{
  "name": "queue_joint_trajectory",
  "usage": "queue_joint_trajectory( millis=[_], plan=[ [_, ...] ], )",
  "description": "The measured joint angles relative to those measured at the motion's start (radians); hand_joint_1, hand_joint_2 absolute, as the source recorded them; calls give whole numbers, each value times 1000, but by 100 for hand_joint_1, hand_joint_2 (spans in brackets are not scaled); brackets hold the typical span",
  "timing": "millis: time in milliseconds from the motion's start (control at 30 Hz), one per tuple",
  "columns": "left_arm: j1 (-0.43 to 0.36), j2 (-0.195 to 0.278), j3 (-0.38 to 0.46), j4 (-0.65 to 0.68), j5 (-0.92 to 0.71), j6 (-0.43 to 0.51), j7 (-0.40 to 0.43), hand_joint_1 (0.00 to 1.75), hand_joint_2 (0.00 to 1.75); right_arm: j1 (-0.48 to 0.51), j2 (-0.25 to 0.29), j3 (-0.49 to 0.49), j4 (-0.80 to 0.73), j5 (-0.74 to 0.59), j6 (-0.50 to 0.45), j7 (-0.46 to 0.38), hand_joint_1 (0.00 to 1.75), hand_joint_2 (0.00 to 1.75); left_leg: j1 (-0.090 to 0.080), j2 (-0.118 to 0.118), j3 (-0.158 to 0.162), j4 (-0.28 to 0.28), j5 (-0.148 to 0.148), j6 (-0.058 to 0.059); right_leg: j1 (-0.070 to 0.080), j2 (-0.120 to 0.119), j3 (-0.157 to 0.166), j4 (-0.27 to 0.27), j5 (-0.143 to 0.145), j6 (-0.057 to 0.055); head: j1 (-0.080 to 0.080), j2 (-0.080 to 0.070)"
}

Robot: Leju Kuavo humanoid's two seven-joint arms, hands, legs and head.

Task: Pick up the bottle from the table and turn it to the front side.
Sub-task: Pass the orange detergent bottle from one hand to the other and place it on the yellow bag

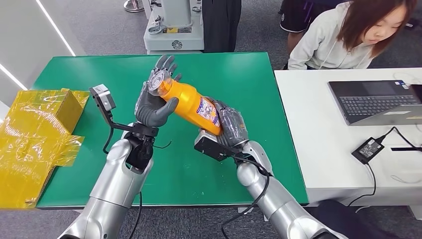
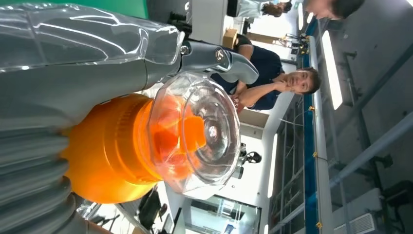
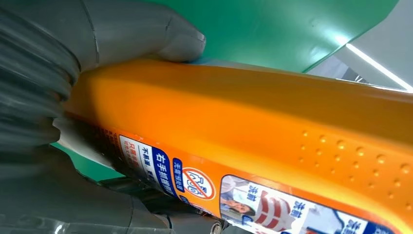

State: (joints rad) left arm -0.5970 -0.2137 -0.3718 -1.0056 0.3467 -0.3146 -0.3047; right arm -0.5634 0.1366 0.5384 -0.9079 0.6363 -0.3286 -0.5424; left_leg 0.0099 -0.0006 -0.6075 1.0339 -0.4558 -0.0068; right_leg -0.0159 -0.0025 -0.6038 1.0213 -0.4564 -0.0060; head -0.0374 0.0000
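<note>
An orange bottle (image 1: 191,105) with a clear cap (image 1: 160,82) and a printed label is held tilted above the green table (image 1: 249,79), both hands on it. My left hand (image 1: 155,102) is open at the neck and cap, fingers extended, thumb across the front. My right hand (image 1: 230,127) grips the base end from below. Close up in the left wrist view, the clear cap (image 2: 197,134) and orange neck (image 2: 109,156) sit against my left hand (image 2: 73,73). The right wrist view has the bottle's orange side and label (image 3: 272,146) pressed against my right hand (image 3: 39,87).
Crumpled yellow packaging (image 1: 35,134) lies at the table's left edge. A white desk (image 1: 338,159) on the right carries a laptop (image 1: 378,102) and a power adapter (image 1: 367,149). A person in a light hoodie (image 1: 343,37) sits behind it. Grey machinery (image 1: 174,27) stands beyond the table.
</note>
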Motion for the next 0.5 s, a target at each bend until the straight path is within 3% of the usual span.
queue_joint_trajectory(
  millis=[367, 500],
  plan=[
    [25, -6, -27, -18, 21, -9, 10, 0, 175, -1, 0, -17, 39, 0, -20, -13, 175, 175, 0, 0, 0, 0, 0, 0, 0, 0, 0, 0, 0, 0, 0, 0],
    [25, -15, -52, -9, -35, 54, -26, 0, 175, 4, 0, -32, 41, 7, -26, -17, 175, 175, 0, 0, 0, 0, 0, 0, 0, 0, 0, 0, 0, 0, 0, 0]
  ],
)
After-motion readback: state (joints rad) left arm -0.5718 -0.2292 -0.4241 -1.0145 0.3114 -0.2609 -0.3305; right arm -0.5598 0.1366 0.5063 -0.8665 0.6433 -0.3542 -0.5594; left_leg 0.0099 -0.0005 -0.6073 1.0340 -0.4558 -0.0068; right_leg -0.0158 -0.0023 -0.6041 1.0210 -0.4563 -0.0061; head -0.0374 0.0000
